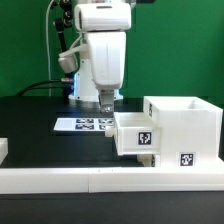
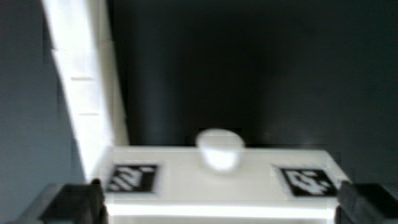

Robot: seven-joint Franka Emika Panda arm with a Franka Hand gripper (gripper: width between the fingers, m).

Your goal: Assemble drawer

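Observation:
The white drawer casing (image 1: 182, 125) stands at the exterior view's right, with a tag (image 1: 187, 158) low on its near side. A white tray (image 1: 134, 136) with a tag sticks partway out of it toward the exterior view's left. My gripper (image 1: 106, 101) points down at the tray's outer end. In the wrist view the tray's end face (image 2: 222, 185) carries two tags and a round knob (image 2: 219, 148). My gripper (image 2: 222, 206) is open wide, with one dark finger (image 2: 71, 205) at each side of that face. I cannot tell whether the fingers touch it.
The marker board (image 1: 85, 124) lies flat on the black table behind the gripper. The long low white border wall (image 1: 100, 179) runs along the front and shows in the wrist view (image 2: 80, 80). A small white block (image 1: 3, 150) sits at the exterior view's left edge.

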